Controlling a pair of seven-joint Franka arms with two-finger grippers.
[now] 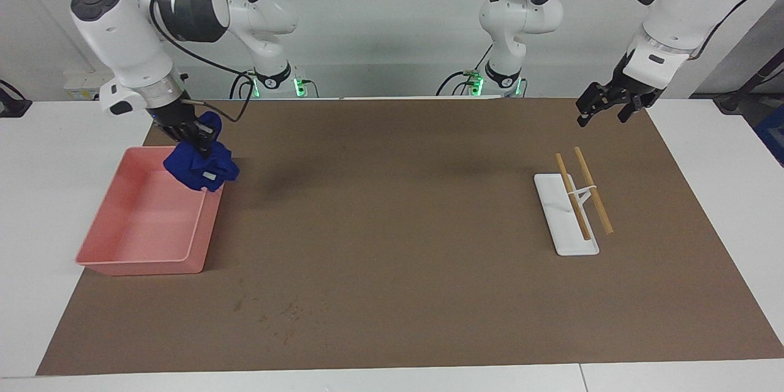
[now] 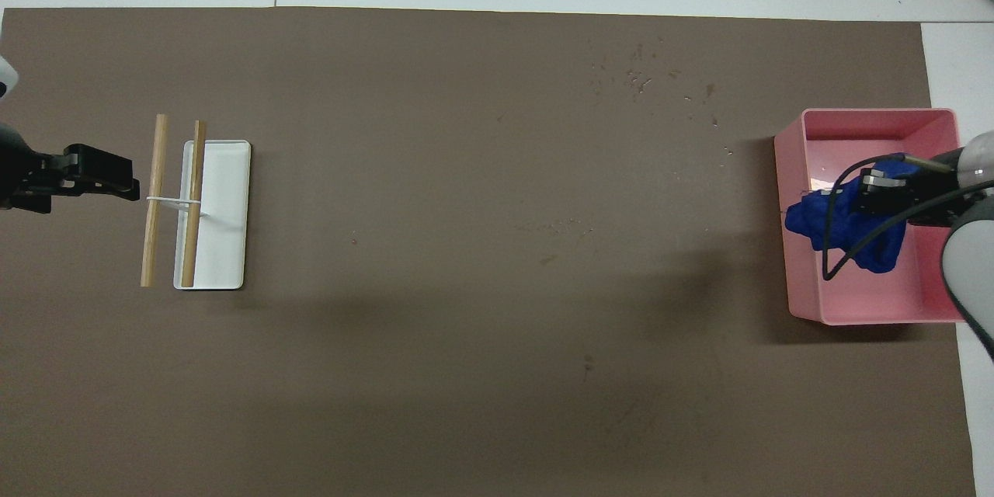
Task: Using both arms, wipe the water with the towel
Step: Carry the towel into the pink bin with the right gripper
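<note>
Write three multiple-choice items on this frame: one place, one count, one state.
1. Where is the towel?
A. flat on the brown mat
B. hanging over the pink tray
C. on the white tray

2. How many wooden sticks lie at the white tray?
A. one
B. two
C. four

3. What is the right gripper doing?
A. shut on the towel
B. open over the sticks
C. resting in the pink tray

Answers:
1 B: in the facing view the cloth dangles above the tray's rim.
2 B: a tied pair shows in both views.
3 A: the bunched towel hangs from its fingertips, while the left gripper waits open near the sticks.
</note>
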